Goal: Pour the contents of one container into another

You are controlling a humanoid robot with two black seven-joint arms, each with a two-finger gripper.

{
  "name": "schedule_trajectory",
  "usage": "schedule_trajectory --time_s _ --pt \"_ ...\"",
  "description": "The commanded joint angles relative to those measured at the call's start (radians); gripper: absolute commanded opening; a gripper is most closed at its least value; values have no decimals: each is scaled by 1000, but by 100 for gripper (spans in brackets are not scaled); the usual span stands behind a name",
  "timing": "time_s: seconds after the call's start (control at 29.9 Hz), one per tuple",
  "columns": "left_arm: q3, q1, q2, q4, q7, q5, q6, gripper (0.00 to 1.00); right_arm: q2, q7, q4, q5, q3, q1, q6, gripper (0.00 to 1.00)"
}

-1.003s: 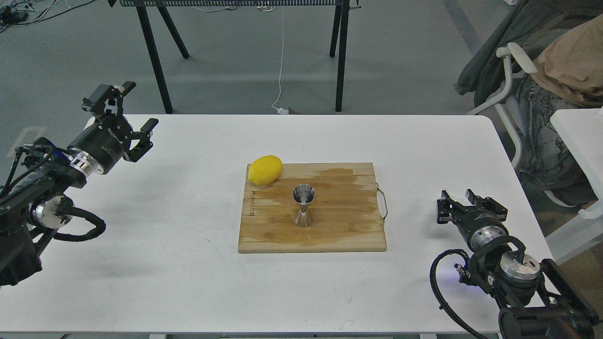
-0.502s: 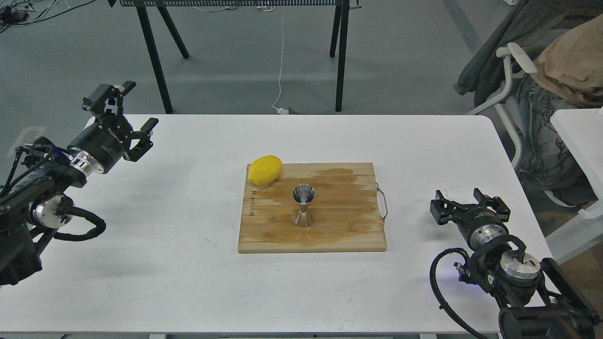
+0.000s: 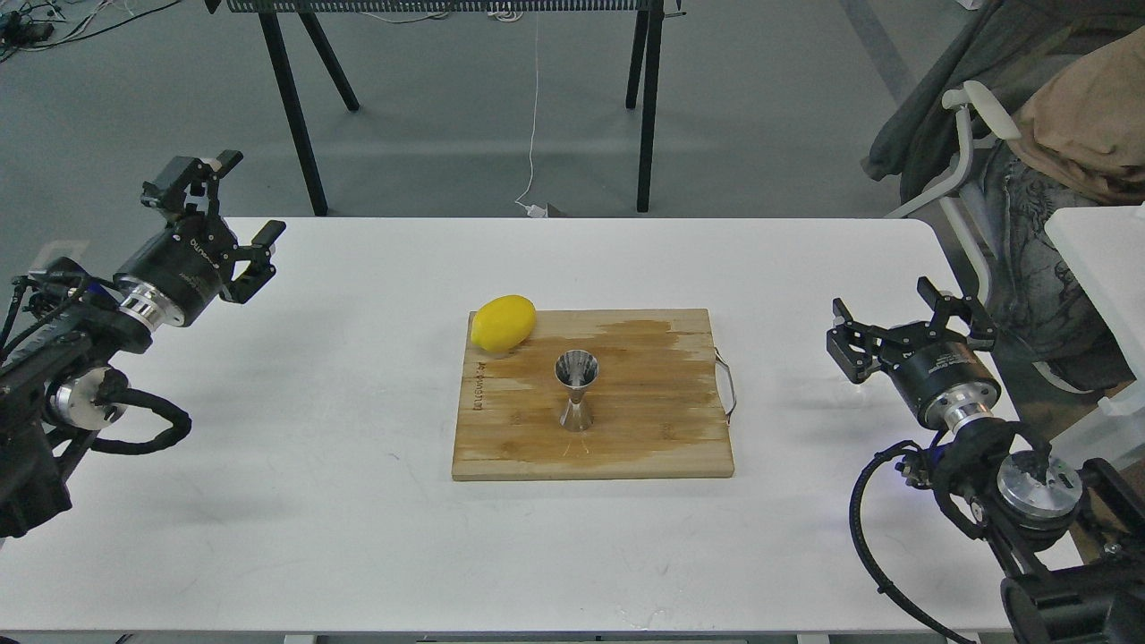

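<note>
Jigger upright on the board; both grippers open and empty, well clear of it.

The steel jigger (image 3: 576,391) stands upright near the middle of the wooden cutting board (image 3: 662,447), its upper cone open to the camera; whether it holds any liquid cannot be told. A darker wet-looking stain spreads over the board's far right part and down its right side. A yellow lemon (image 3: 504,322) rests on the board's far left corner, apart from the jigger. The board lies on the white table (image 3: 358,537). No glass cup can be made out. The left gripper (image 3: 215,201) hangs over the table's far left edge, fingers spread wide, holding nothing. The right gripper (image 3: 908,322) hangs over the table's right side, fingers spread, empty.
</note>
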Motion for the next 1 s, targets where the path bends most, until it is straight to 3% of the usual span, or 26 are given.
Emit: schedule_trajectory --time_s 0.0,0.07,0.23,0.97 --pt "0 -17 9 5 0 -2 0 99 -73 -26 -56 -50 -36 68 160 99" --pt "0 -19 34 18 0 -9 0 99 -79 -26 -122 -61 -42 93 258 99" --pt "-15 -11 59 41 0 -43 0 99 -67 -26 -248 -61 -42 113 258 99" --pt "-14 12 67 42 0 -68 0 99 4 0 -250 -58 -13 111 258 99"
